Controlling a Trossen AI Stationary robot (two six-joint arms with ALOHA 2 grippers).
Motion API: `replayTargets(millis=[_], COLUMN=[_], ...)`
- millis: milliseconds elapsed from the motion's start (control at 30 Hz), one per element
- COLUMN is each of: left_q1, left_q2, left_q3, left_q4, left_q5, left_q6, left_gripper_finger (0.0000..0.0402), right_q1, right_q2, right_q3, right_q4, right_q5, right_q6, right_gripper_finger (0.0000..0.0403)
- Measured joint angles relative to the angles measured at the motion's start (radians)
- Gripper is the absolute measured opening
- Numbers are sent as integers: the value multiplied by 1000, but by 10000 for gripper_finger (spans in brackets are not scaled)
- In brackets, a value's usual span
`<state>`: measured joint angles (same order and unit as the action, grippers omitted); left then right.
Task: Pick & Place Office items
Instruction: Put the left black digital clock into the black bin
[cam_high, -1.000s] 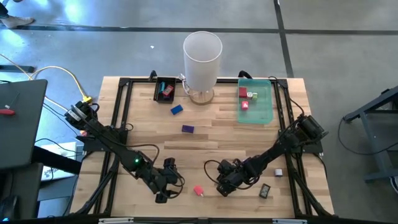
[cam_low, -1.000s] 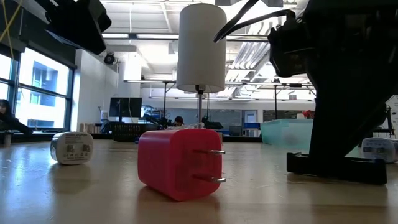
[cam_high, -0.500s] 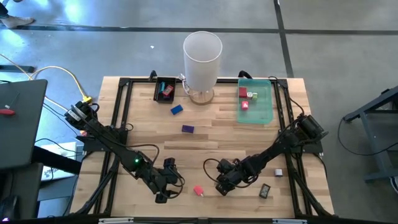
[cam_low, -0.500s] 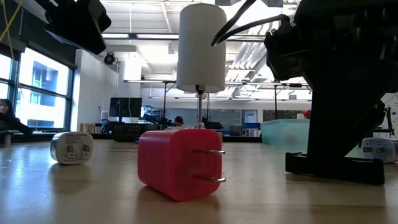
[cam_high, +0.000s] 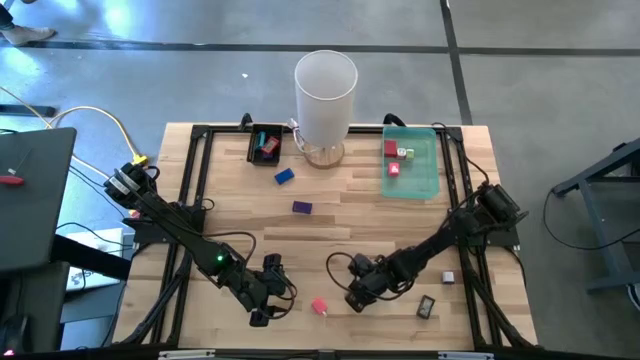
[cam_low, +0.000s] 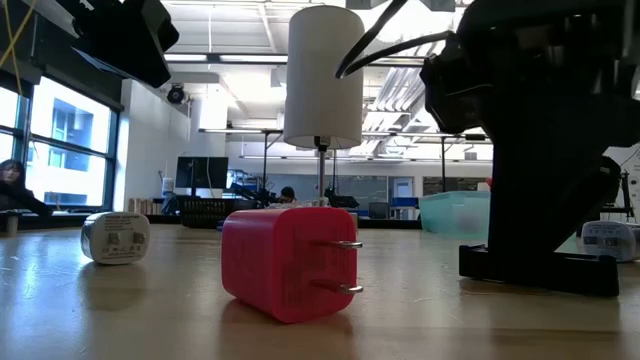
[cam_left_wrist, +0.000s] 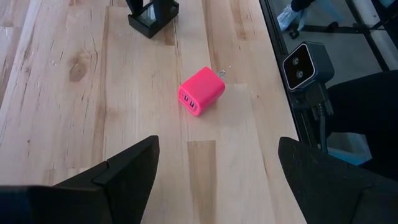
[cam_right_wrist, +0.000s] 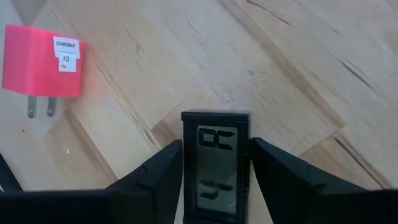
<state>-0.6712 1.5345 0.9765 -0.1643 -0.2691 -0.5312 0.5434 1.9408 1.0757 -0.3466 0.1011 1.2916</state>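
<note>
Pink charger (cam_high: 319, 306) lies near the table's (cam_high: 340, 215) front edge with bare wood all round, between both grippers. Right gripper (cam_right_wrist: 215, 165) sits part open around a small black display (cam_right_wrist: 215, 163) standing on the wood; left gripper (cam_left_wrist: 214, 171) hangs wide open, empty.

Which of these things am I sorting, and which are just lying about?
Job: pink charger, blue block, purple block, black display at the right gripper, grey charger, red pieces in the green tray.
Lying about: white cylinder, black tray. The left gripper waits open.
</note>
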Motion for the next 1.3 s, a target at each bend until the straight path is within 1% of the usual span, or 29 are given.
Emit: replayTargets(millis=[100, 267, 400, 667, 867, 1000, 1300], left_q1=[0, 0, 0, 0, 1, 1, 0], left_q2=[0, 0, 0, 0, 0, 0, 0], left_q3=[0, 0, 0, 0, 0, 0, 0], left_q4=[0, 0, 0, 0, 0, 0, -1], left_q5=[0, 0, 0, -14, -24, -24, -24], left_q6=[0, 0, 0, 1, 1, 1, 0], left_gripper_finger=[319, 319, 319, 319, 319, 319, 319], right_q1=[-6, -23, -24, -25, -30, -35, -35], right_q2=[0, 0, 0, 16, 65, 97, 105], right_q3=[0, 1, 7, 97, 159, 187, 211], right_q4=[0, 0, -5, -151, -226, -239, -283], right_q5=[-7, -48, -70, -84, -114, -136, -112], right_q6=[21, 24, 20, -18, -57, -67, -74], right_gripper_finger=[183, 192, 191, 192, 192, 192, 187])
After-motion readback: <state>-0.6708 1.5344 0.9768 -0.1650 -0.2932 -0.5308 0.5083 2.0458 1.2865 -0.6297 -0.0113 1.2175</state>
